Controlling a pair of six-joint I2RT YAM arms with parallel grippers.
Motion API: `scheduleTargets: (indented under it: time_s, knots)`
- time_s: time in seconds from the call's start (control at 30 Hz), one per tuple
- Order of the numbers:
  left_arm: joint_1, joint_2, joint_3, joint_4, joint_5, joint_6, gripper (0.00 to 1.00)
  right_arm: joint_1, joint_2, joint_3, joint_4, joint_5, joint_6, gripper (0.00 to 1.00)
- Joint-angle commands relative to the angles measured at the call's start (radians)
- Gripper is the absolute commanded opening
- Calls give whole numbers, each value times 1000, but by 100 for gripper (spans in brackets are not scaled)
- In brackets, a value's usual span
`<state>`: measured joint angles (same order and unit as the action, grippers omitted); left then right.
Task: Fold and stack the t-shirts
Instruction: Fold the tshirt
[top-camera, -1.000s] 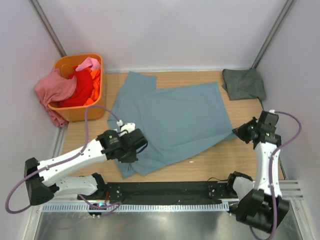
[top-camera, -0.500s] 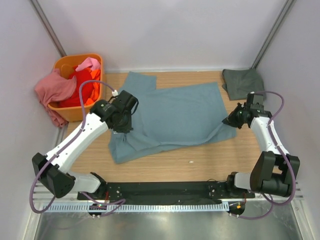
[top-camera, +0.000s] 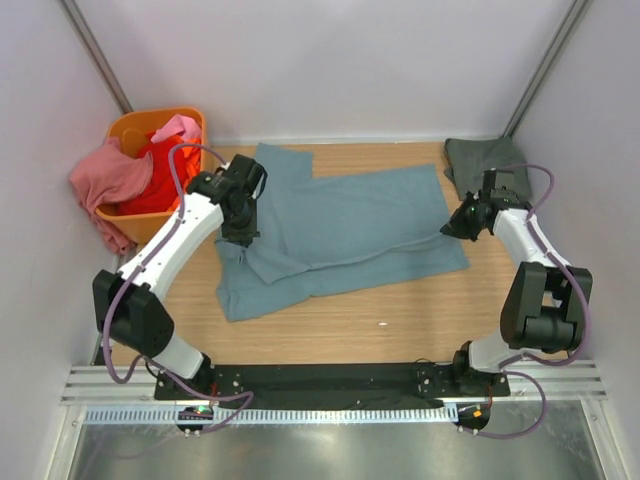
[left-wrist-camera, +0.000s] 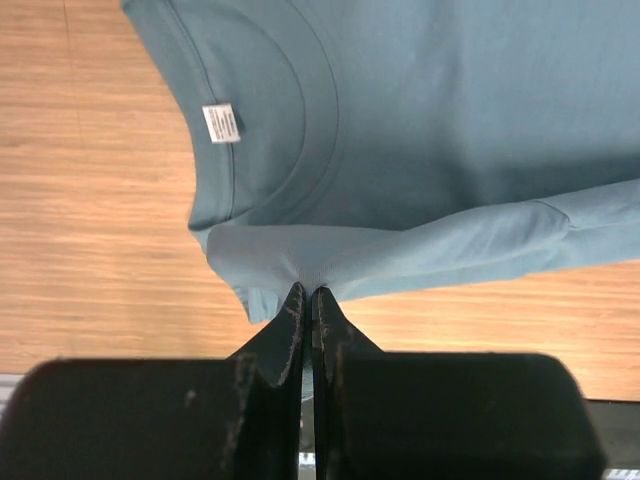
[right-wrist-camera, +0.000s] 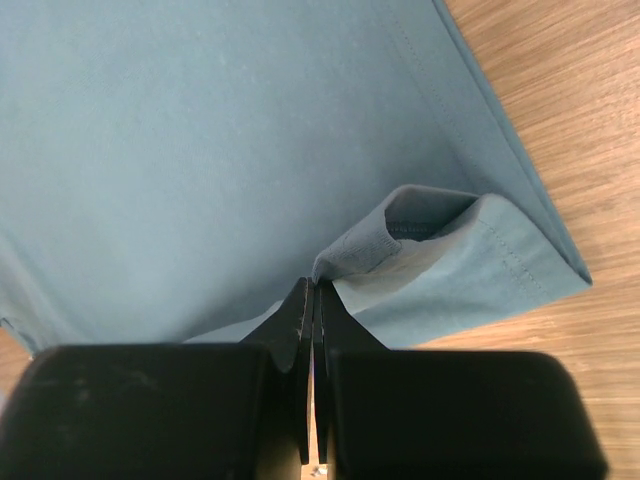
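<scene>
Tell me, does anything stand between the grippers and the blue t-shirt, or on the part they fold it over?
Nothing visible. The left gripper and right gripper are shut on edges of the blue t-shirt, whose spread cloth lies bare.

I see a pale wooden worktop (top-camera: 420, 325) boxed in by plain white walls (top-camera: 330, 70), grey metal posts (top-camera: 96, 55) at both far corners, a black rail (top-camera: 330, 380) along its near edge, light even
</scene>
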<state>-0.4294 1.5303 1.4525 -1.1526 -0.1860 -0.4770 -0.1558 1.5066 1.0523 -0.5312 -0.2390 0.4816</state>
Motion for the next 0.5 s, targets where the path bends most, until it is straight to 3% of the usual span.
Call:
scheduleTargets:
  time_s: [0.0, 0.27, 0.47]
  knots:
    - [26, 42, 75, 48, 20, 61, 0, 10, 18, 61, 25, 29, -21, 1]
    - [64, 149, 215, 31, -13, 103, 0, 15, 89, 120, 23, 67, -25, 1]
    - [81, 206, 232, 28, -12, 107, 0, 19, 153, 146, 33, 60, -15, 1]
